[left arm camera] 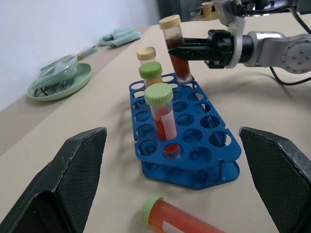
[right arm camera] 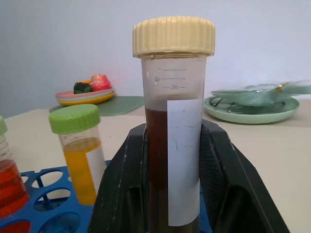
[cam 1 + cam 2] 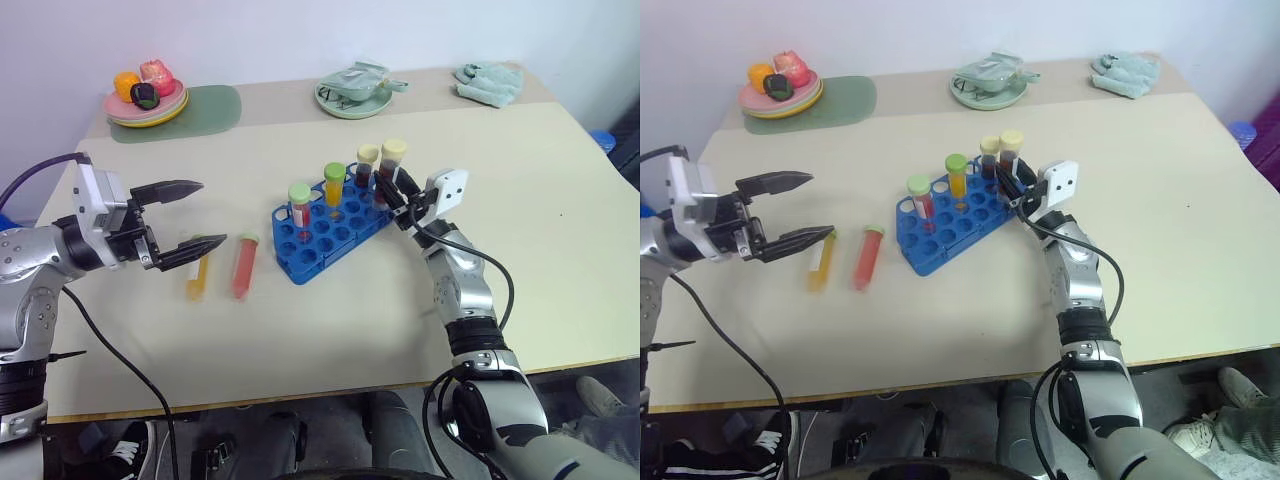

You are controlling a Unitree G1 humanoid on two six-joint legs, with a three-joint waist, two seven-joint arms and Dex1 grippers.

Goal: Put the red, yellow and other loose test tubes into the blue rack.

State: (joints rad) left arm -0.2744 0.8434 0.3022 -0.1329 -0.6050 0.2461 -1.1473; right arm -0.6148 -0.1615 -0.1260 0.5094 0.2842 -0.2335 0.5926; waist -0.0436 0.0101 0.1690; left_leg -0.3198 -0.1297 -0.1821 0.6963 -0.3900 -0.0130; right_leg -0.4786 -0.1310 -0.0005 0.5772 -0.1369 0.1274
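- The left tool (image 3: 188,220) is hovering with its black textured fingers spread wide over the desk (image 3: 560,220) toward its left edge.
- Two loose clear plastic tubes are lying flat beside it, long axes running near-to-far, green caps pointing to the far edge: the yellow-orange tube (image 3: 199,272) and the salmon-red tube (image 3: 243,265).
- The blue rack (image 3: 330,232), a plastic grid of round holes, is sitting mid-desk, holding upright capped tubes.
- The right tool (image 3: 392,190) is pinching the dark brown tube (image 2: 174,160) upright over the rack's far end; its tan ribbed cap is pointing up, its white label is blank, and "ml" gradations are showing.
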